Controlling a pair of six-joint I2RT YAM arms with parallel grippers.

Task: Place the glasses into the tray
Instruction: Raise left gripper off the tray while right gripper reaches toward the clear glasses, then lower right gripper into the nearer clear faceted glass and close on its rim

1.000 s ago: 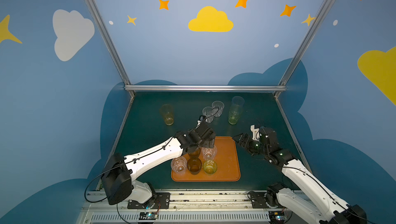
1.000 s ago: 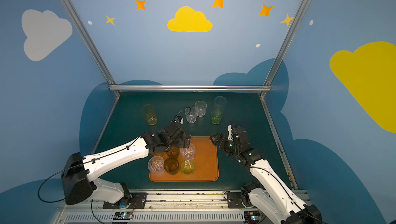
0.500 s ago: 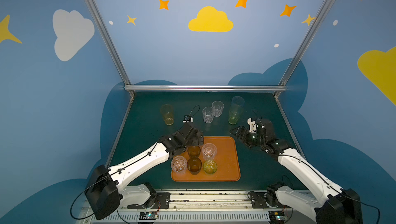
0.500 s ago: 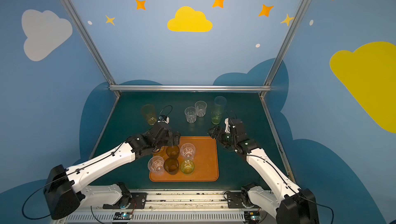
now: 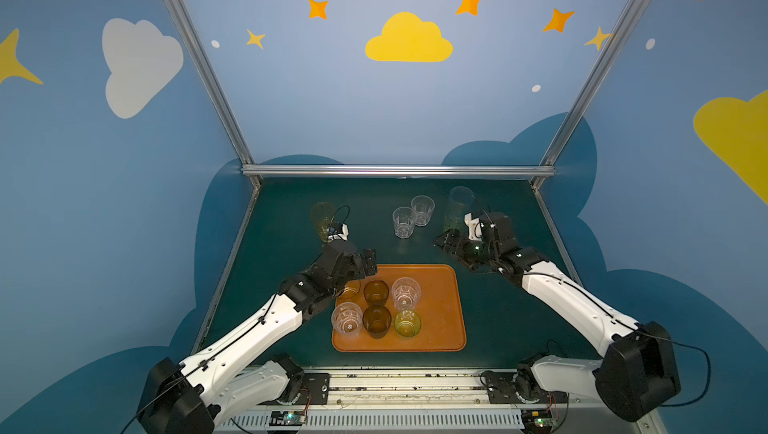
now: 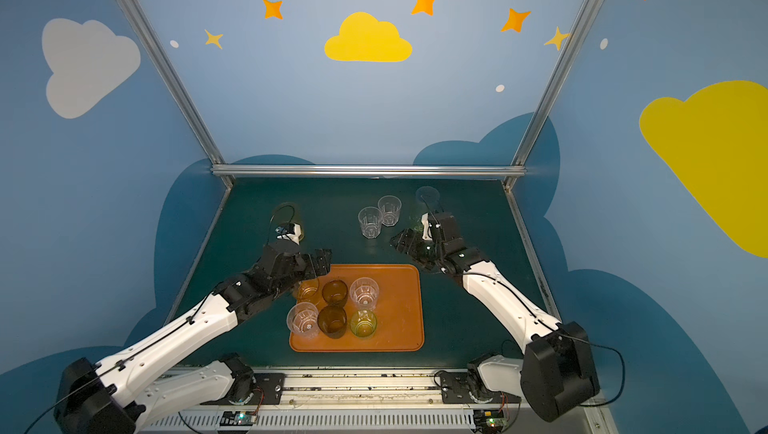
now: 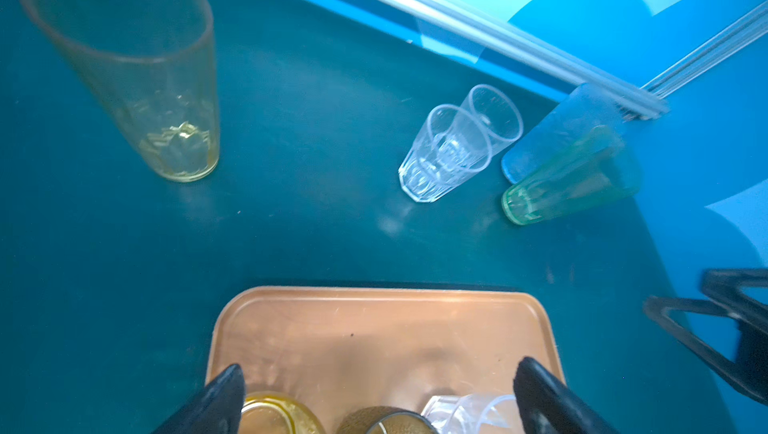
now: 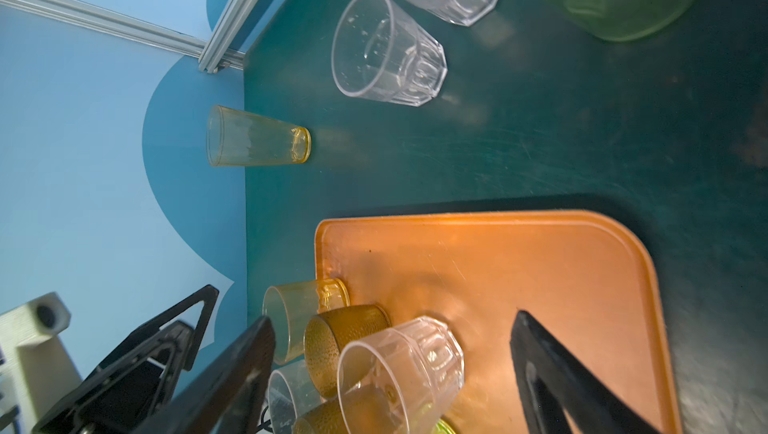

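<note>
Left gripper (image 5: 369, 262): jaws spread wide, nothing between them, at the far left corner of the tray (image 5: 440, 311).
Right gripper (image 5: 445, 244): spread and empty too, just beside the tall green glass (image 7: 569, 180).
Done: six short glasses (image 5: 376, 291) stand in the tray's left half (two clear, two dark brown, one amber, one yellow-green).
Left to do: five on the table: tall amber glass (image 5: 322, 216), two clear tumblers (image 5: 404, 221), tall greyish glass (image 5: 460, 199), the green one.
Progress: I judge a little over half.

Left gripper (image 5: 369, 261) jaws wide, empty, arm stretched forward. Right gripper (image 5: 444, 244) jaws wide, empty, pointing toward centre.
</note>
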